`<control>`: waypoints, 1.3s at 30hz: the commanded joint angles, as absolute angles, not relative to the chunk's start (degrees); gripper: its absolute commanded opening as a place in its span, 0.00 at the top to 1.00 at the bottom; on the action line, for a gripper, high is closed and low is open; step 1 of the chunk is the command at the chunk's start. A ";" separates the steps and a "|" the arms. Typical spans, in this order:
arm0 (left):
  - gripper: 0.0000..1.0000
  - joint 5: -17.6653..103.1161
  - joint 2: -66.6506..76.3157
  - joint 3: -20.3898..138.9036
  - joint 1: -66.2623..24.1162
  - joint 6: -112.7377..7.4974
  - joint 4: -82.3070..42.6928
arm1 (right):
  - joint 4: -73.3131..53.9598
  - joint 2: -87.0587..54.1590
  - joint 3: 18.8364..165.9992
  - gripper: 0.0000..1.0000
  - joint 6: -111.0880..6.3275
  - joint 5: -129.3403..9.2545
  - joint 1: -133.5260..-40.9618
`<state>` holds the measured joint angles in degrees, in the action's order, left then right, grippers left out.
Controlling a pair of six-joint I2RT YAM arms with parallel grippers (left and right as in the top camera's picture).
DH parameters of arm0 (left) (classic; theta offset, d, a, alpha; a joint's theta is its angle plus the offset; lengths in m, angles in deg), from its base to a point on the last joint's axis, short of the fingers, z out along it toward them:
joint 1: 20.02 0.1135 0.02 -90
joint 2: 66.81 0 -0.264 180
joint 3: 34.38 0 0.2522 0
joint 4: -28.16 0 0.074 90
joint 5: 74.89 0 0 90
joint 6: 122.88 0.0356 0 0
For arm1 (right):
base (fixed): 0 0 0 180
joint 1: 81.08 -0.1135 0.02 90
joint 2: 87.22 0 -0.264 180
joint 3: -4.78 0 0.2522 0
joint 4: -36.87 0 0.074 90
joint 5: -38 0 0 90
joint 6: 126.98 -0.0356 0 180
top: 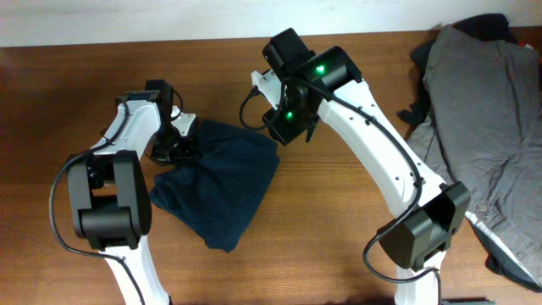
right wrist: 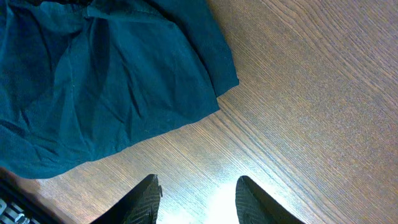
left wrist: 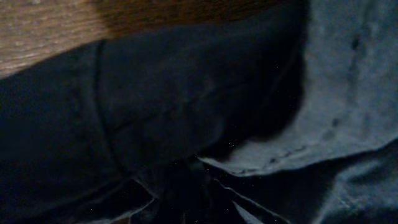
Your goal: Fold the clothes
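Looks mid-fold: left gripper [top: 174, 147] presses into the blue cloth [top: 229, 178], grip hidden; right gripper [right wrist: 198, 200], part open and empty, should take the corner [right wrist: 227, 83] ahead

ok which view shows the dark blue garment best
The overhead view: it takes in the whole dark blue garment, lying crumpled on the wooden table. The left wrist view is pressed so close that only dim folds and a hem show. The right wrist view catches a large part of it on the wood.

Matt, creased cloth garment [right wrist: 99, 81] on seemingly glossy wood table [right wrist: 311, 112].
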<state>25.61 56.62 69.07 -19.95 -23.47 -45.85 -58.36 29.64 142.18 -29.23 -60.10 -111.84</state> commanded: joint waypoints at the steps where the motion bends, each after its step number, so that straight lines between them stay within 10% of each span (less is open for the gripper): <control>1: 1.00 17.85 58.63 72.37 -19.03 -22.84 -46.94 | -58.58 30.27 142.20 0.55 -28.84 -60.84 -111.43; 8: 1.00 -7.94 55.16 95.10 -14.94 -22.93 -57.22 | -58.58 30.27 142.20 0.56 -28.84 -60.82 -111.43; 17: 1.00 -0.05 54.96 123.19 -15.62 -22.91 -66.79 | -58.52 30.27 142.20 0.56 -28.82 -60.80 -111.43; 31: 1.00 5.59 55.16 97.90 -31.86 -22.91 -63.16 | -60.50 30.25 142.22 0.65 -28.91 -60.38 -110.64; 39: 1.00 -11.28 54.00 98.84 -27.36 -22.95 -61.87 | -60.70 29.77 142.28 0.65 -33.41 -60.18 -104.43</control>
